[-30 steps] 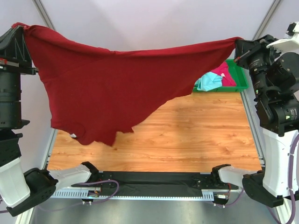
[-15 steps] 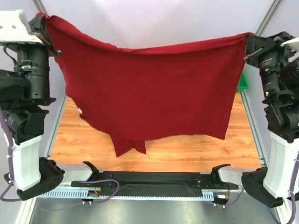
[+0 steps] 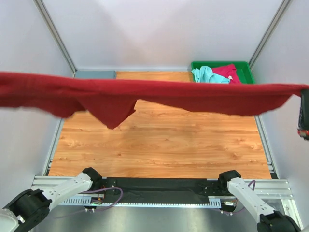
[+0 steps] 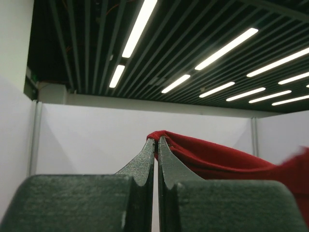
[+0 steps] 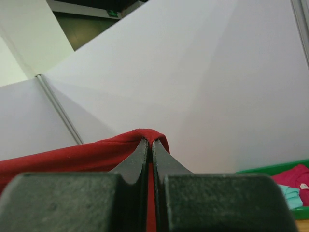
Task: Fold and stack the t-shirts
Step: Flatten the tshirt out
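A dark red t-shirt (image 3: pixel 159 94) is stretched high in the air as a narrow band across the whole top view, with one flap hanging down left of centre. My left gripper (image 4: pixel 157 140) is shut on one end of the shirt (image 4: pixel 217 159), the cloth bunched over its tips. My right gripper (image 5: pixel 150 141) is shut on the other end (image 5: pixel 72 157). Only the left gripper lies outside the top view. A mint green t-shirt (image 3: pixel 207 75) and a pinkish-red t-shirt (image 3: pixel 227 72) lie crumpled in the tray. A slate grey-blue t-shirt (image 3: pixel 95 74) lies flat at the back left corner.
The green plastic tray (image 3: pixel 244 64) stands at the table's back right corner and also shows low in the right wrist view (image 5: pixel 275 168). White walls with metal posts close in the wooden table (image 3: pixel 159 145). Part of the right arm (image 3: pixel 304 116) shows at the right edge.
Both arms have lifted and swung outward. The dark red shirt, earlier hanging as a broad sheet, now shows as a thin taut band.
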`<state>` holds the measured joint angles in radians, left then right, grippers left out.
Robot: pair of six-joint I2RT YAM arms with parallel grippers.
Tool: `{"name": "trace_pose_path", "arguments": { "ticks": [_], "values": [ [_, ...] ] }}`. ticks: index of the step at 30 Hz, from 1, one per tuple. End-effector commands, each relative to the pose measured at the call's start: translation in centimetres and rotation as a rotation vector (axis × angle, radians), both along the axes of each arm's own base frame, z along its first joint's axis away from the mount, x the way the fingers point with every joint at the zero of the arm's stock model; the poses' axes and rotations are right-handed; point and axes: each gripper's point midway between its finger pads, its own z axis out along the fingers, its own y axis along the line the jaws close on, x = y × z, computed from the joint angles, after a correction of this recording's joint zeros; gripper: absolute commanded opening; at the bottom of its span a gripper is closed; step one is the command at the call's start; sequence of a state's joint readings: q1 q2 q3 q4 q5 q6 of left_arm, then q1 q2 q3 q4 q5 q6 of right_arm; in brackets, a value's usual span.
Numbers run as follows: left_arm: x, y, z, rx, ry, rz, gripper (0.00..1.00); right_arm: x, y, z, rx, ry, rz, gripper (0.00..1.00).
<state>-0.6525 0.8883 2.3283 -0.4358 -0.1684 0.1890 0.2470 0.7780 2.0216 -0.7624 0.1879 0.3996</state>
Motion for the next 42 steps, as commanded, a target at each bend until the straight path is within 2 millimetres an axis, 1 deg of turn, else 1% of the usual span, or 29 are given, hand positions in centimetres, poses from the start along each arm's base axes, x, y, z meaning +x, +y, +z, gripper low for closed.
{"name": "trace_pose_path", "arguments": {
  "ticks": [1,4,6,9,10,11,13,14,16,17,18,19,20,21,22,24,25,26,27,28,29,30,31,32,33,34,35,38,42],
  "values": [
    [-0.5,-1.4,0.9,0.004,-0.037,-0.086,0.0,-0.7,-0.8,-0.3,0.016,-0.012,-0.032,0.0],
    [0.0,-1.8,1.2,0.001,-0.039,-0.087,0.0,-0.8,-0.8,0.1,0.016,-0.025,-0.036,0.0],
    [1.3,-2.3,1.3,0.005,-0.023,-0.065,0.0,0.8,-0.5,-0.1,0.006,0.003,-0.04,0.0],
    [6.1,-5.0,0.7,0.053,0.069,-0.016,0.0,4.5,0.7,-1.5,-0.016,0.077,-0.023,0.0],
    [8.7,-6.5,-0.1,0.086,0.125,0.005,0.0,5.6,1.1,-2.0,-0.019,0.099,-0.018,0.0],
    [10.3,-7.4,-0.9,0.107,0.161,0.018,0.0,7.9,1.6,-3.6,-0.032,0.155,-0.018,0.0],
    [15.9,-10.4,-4.1,0.179,0.279,0.079,0.0,10.3,2.1,-5.3,-0.041,0.198,-0.025,0.0],
    [17.9,-11.4,-5.6,0.212,0.324,0.105,0.0,13.0,2.6,-7.8,-0.058,0.262,-0.034,0.0],
    [24.0,-14.7,-10.5,0.322,0.443,0.184,0.0,15.6,2.5,-10.4,-0.075,0.329,-0.077,0.0],
    [26.9,-16.1,-13.8,0.387,0.508,0.211,0.0,17.8,2.6,-13.4,-0.105,0.391,-0.099,0.0],
    [28.7,-16.9,-15.2,0.411,0.53,0.225,0.0,19.6,2.4,-15.3,-0.118,0.441,-0.139,0.0],
    [31.7,-18.7,-18.1,0.473,0.578,0.223,0.0,21.0,2.4,-17.2,-0.152,0.479,-0.158,0.0],
    [34.5,-19.0,-21.5,0.515,0.644,0.253,0.0,22.4,2.3,-18.2,-0.155,0.489,-0.177,0.0],
    [36.4,-19.5,-22.9,0.521,0.656,0.26,0.0,24.6,2.3,-21.9,-0.187,0.571,-0.196,0.0],
    [39.5,-21.0,-26.6,0.581,0.707,0.257,0.0,25.7,2.3,-23.5,-0.202,0.598,-0.207,0.0],
    [43.4,-21.6,-31.0,0.624,0.762,0.294,0.0,28.5,1.4,-26.4,-0.196,0.621,-0.24,0.0],
    [46.6,-22.6,-35.7,0.69,0.828,0.316,0.0,30.8,1.3,-31.2,-0.209,0.72,-0.237,0.0],
    [48.4,-22.9,-38.1,0.717,0.857,0.329,0.0,32.2,0.0,-32.8,-0.187,0.743,-0.256,0.0],
    [50.1,-22.7,-38.8,0.719,0.874,0.352,0.0,33.2,-0.3,-34.6,-0.162,0.784,-0.251,0.0],
    [52.7,-23.3,-43.7,0.761,0.963,0.366,0.0,34.7,-0.8,-38.1,-0.171,0.862,-0.255,0.0],
    [54.2,-23.4,-43.2,0.739,0.963,0.386,0.0,35.7,-1.5,-38.8,-0.163,0.864,-0.27,0.0],
    [55.3,-23.5,-44.6,0.737,0.984,0.399,0.0,36.4,-1.8,-40.1,-0.172,0.89,-0.27,0.0],
    [56.9,-23.9,-48.1,0.765,1.029,0.4,0.0,37.3,-2.1,-40.3,-0.174,0.894,-0.268,0.0],
    [57.8,-24.2,-47.7,0.751,1.02,0.406,0.0,38.3,-2.7,-42.9,-0.181,0.952,-0.271,0.0],
    [58.6,-24.5,-50.1,0.761,1.061,0.406,0.0,38.8,-2.7,-43.4,-0.193,0.969,-0.259,0.0],
    [58.9,-24.8,-50.4,0.753,1.065,0.397,0.0,39.3,-2.5,-44.0,-0.203,0.986,-0.245,0.0],
    [59.1,-25.1,-50.8,0.749,1.07,0.388,0.0,39.7,-4.1,-44.1,-0.193,1.0,-0.266,0.0],
    [59.8,-25.4,-51.7,0.724,1.096,0.378,0.0,40.8,-4.5,-45.8,-0.192,1.041,-0.241,0.0],
    [59.8,-25.1,-52.0,0.685,1.13,0.39,0.0,41.5,-4.6,-45.2,-0.177,1.041,-0.208,0.01]
  ]
}}
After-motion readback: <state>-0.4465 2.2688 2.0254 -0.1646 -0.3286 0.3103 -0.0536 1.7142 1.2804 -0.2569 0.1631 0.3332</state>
